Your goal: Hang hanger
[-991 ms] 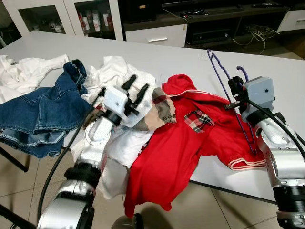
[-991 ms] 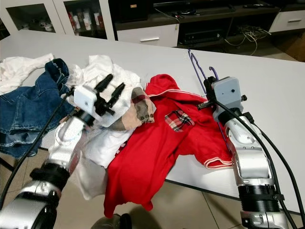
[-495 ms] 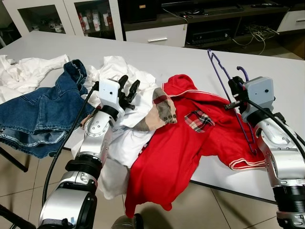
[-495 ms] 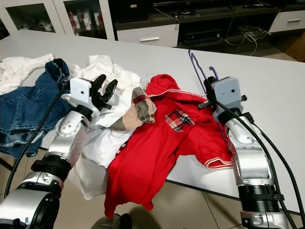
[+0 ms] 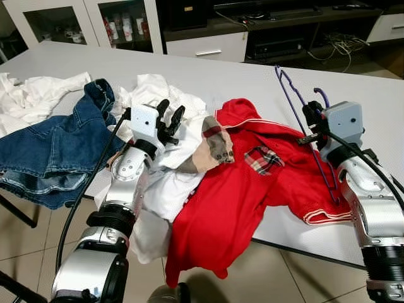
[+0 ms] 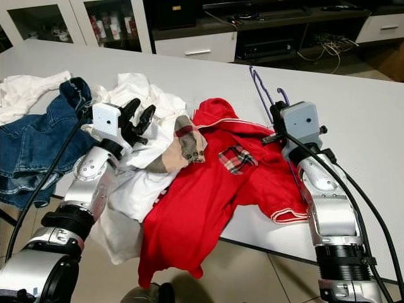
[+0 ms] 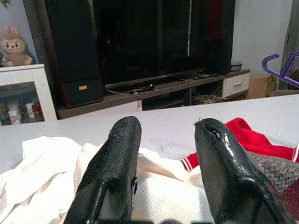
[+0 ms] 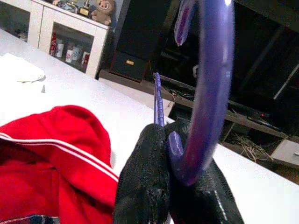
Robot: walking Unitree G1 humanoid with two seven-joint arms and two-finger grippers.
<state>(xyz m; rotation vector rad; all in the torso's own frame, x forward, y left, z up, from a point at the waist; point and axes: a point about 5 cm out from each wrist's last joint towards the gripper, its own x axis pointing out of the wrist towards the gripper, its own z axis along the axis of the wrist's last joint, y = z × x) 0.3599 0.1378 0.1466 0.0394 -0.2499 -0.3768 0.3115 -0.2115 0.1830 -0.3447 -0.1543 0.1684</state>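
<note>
Hanger (image 5: 302, 113), purple, sits pinched at its neck in my right gripper (image 8: 180, 184), hook up, frame slanting over the red shirt (image 5: 252, 189) on the table (image 5: 252, 82), prob. kept high so it can slip into the collar. Left gripper (image 7: 170, 163) spread, empty, above the white clothes (image 5: 165, 189), well apart from the hanger.

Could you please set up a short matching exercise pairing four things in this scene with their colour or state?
Things:
1. hanger
2. polo shirt
3. left gripper
4. jeans

States:
A. open, above the white clothes
B. purple, clamped in the right gripper
C. blue, crumpled on the table
D. red, spread over the table edge

Pairs: 1-B, 2-D, 3-A, 4-C
</note>
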